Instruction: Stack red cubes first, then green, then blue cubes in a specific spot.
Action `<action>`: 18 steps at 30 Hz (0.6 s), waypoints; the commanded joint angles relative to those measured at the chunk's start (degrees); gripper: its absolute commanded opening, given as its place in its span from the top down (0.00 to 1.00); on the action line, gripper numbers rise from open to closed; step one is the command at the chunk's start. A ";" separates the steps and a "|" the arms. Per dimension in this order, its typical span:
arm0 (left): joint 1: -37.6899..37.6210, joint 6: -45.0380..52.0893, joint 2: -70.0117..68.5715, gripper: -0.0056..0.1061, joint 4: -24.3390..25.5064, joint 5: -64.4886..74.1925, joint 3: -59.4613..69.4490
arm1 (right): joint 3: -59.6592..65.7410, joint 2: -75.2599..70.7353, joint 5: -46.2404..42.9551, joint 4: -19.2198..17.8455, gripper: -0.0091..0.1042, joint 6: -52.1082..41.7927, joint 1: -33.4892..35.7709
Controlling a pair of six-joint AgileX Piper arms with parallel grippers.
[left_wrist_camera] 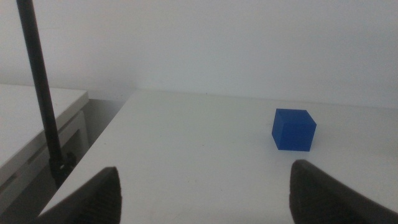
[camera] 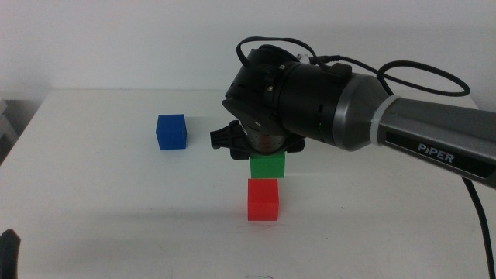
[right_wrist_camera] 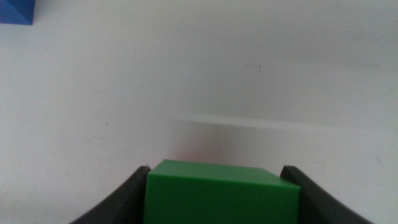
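Small matte green cube [right_wrist_camera: 221, 193] sits clamped between the right hand's [camera: 267, 159] two dark jaws, one jaw flat on each opposite side face. In the middle view it hangs under the wrist, above and just behind the small matte red cube [camera: 263, 200]; can't tell whether the two touch.

Handling, my read: rigid, light, likely solid plastic. Matte faces should give decent friction, no crush risk. Flat parallel sides suit a parallel grip. Hold looks square, with the top face level in the wrist view. Best grip is mid-height on opposite faces, leaving the bottom face free to seat.

Red cube rests alone on the plain white surface [camera: 116, 225], near the front centre; that reads as the stack base. Small footprint, so a slight offset or a nudge would shift it; needs a straight vertical descent.

Small matte dark blue cube [camera: 171, 131] sits further back and to the left, well apart from both, untouched.

Left hand [left_wrist_camera: 205, 190] is parked at the surface's near-left edge, jaws spread wide, holding nothing, facing the blue cube.
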 commanded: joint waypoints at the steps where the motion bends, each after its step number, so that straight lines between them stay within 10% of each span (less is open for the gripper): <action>1: -0.12 -0.68 -1.14 0.13 -0.29 -5.04 -0.20 | -1.45 -2.94 -0.24 -1.41 0.93 0.15 -0.21; 18: -0.12 -0.68 -1.14 0.13 -0.29 -5.04 -0.20 | -1.45 -0.48 -0.22 2.05 0.93 -0.20 -0.38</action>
